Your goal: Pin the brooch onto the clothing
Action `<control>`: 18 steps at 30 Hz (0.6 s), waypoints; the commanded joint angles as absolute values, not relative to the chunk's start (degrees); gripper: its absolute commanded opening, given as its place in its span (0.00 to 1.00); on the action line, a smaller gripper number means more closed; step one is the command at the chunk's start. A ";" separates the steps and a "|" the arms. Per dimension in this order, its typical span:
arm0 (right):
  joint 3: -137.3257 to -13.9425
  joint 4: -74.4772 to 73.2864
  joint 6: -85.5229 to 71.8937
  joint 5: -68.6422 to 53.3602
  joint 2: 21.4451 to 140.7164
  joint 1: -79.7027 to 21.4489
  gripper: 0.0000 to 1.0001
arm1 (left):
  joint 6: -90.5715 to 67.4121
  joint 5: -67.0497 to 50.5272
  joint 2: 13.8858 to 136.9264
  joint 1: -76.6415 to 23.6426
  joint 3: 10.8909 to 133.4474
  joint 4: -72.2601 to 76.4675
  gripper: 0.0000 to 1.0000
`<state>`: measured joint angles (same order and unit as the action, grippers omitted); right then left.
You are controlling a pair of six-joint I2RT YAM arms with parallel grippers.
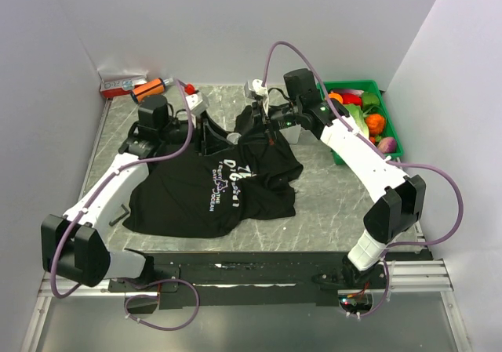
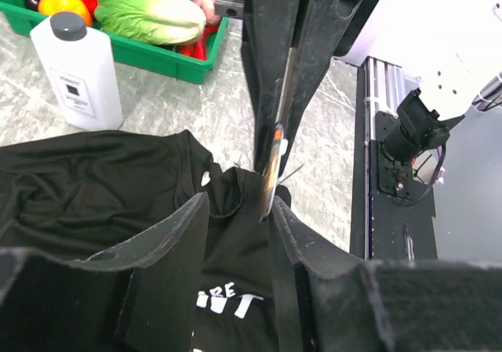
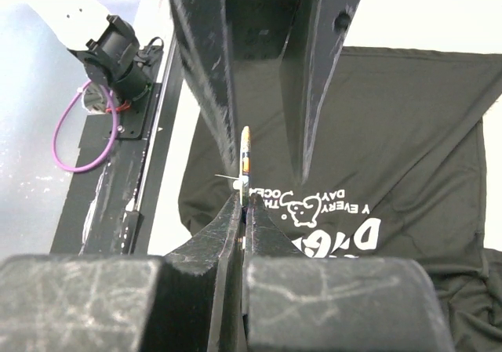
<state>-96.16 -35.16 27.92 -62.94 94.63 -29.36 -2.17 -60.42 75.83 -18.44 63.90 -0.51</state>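
Overhead view: black shirt (image 1: 188,203) is spread rumpled mid-table (image 1: 329,195), white lettering (image 1: 227,183) facing up, neck end toward the far side. Both arms meet over the collar: left gripper (image 1: 208,136) and right gripper (image 1: 267,128) tip to tip. The brooch itself is a small pale disc between the tips from up there.

Right wrist view fills that in: right gripper (image 3: 241,203) is pinched tight on the brooch (image 3: 245,160), a thin piece seen edge-on, orange and white on its side, with a fine pin sticking out to one side. The print reads upside down here (image 3: 329,211), with a small graphic beside it.

Left wrist view gives the other side: left gripper (image 2: 238,207) has its fingers well parted, with the shirt (image 2: 94,187) far below the tips. The brooch (image 2: 274,152) hangs close to those tips.

This view shows the white bottle (image 2: 82,74) with a grey cap, standing just past the shirt, beside the green bin (image 2: 157,58) of toy vegetables.
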 commanded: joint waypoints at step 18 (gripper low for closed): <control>-93.69 -27.86 17.85 -65.13 92.20 -29.18 0.00 | -22.32 -69.52 73.12 -16.61 58.89 21.88 0.26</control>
<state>-94.39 -32.21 21.61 -63.90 94.56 -29.36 -16.27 -66.30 73.06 -16.64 59.16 13.30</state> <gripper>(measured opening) 0.022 0.293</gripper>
